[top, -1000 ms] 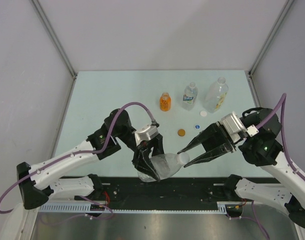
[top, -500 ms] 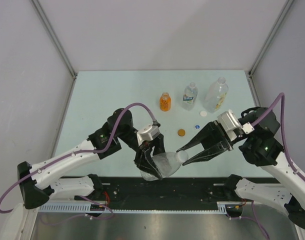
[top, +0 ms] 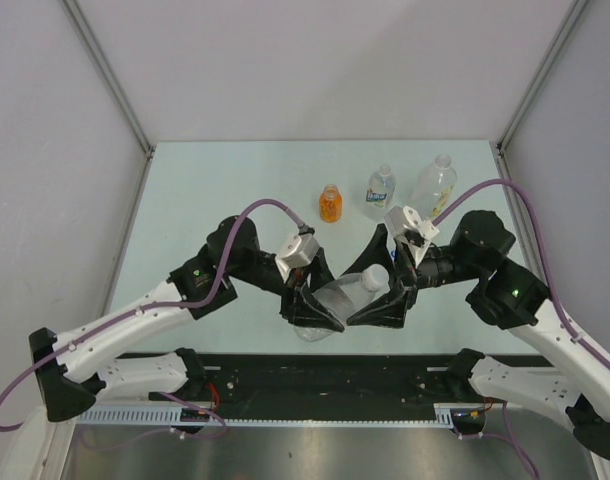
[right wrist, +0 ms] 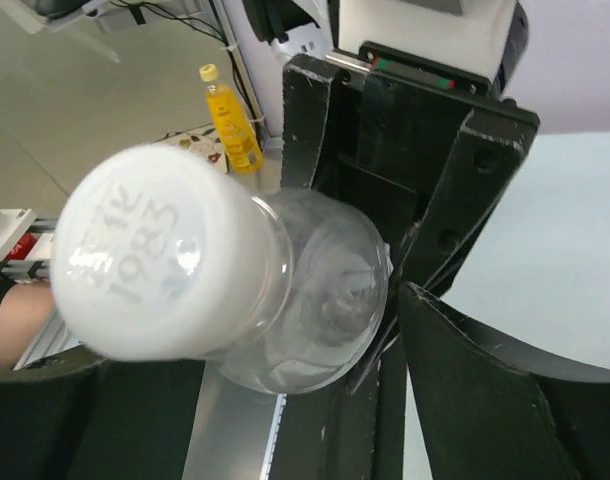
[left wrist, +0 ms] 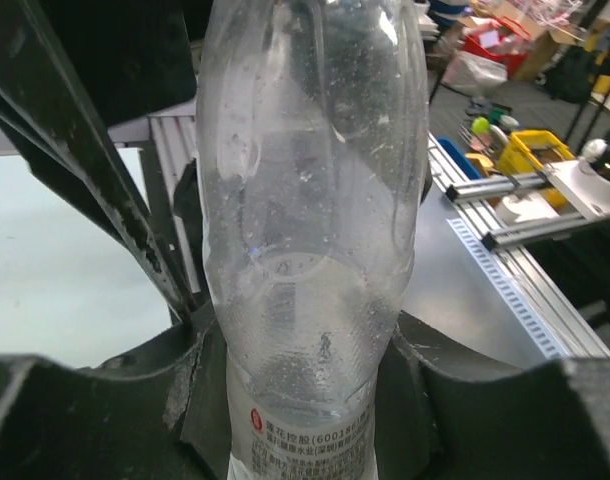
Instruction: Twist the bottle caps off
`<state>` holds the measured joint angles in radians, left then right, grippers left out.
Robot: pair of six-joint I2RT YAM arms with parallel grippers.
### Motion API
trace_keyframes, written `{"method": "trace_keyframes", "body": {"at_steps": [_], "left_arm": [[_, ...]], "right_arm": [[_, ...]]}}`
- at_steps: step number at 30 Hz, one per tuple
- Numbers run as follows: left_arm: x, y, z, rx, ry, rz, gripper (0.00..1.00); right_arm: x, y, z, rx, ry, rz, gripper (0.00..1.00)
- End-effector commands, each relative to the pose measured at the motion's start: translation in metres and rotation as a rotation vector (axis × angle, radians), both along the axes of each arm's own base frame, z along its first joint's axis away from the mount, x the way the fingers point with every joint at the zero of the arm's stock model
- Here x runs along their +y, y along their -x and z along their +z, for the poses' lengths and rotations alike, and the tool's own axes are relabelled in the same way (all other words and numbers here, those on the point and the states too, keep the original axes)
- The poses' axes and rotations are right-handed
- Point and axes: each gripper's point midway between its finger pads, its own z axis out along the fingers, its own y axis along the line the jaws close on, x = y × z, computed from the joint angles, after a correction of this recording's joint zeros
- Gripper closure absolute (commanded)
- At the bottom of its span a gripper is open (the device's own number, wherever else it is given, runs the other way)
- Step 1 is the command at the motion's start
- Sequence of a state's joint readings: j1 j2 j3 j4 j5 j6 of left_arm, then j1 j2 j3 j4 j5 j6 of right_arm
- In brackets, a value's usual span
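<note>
1. One clear bottle (top: 337,298), lifted over the surface's (top: 215,190) near edge, clenched in my left tool (top: 311,314).
2. My right tool (top: 382,303) stands released around its white cap (top: 374,278); twisting comes next.

The black fingers of my right gripper (right wrist: 295,345) stand apart, one at the lower left and one at the lower right. Between them, nearer to the left finger, a white round plastic cap (right wrist: 145,255) faces me, with raised characters and 1983 on its top. It sits on a clear plastic bottle (right wrist: 320,300), and the left gripper (right wrist: 370,200) clasps the body of this bottle behind. A slim yellow plastic bottle (right wrist: 230,115) shows in the background at upper left, and a pale table surface (right wrist: 575,220) at right.
</note>
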<state>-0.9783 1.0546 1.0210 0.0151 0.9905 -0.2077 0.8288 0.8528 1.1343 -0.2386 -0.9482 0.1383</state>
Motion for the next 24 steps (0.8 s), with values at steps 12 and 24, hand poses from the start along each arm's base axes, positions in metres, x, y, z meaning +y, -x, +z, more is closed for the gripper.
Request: {"method": "trace_keyframes", "body": {"at_steps": [12, 24], "left_arm": [[0.014, -0.082, 0.044, -0.138, 0.16, 0.57, 1.0], [0.031, -0.147, -0.003, -0.211, -0.029, 1.026, 1.0]], "right_arm": [[-0.028, -0.037, 0.028, 0.044, -0.057, -0.386, 0.0], [-0.076, -0.1, 0.076, 0.243, -0.317, -0.872, 0.0]]}}
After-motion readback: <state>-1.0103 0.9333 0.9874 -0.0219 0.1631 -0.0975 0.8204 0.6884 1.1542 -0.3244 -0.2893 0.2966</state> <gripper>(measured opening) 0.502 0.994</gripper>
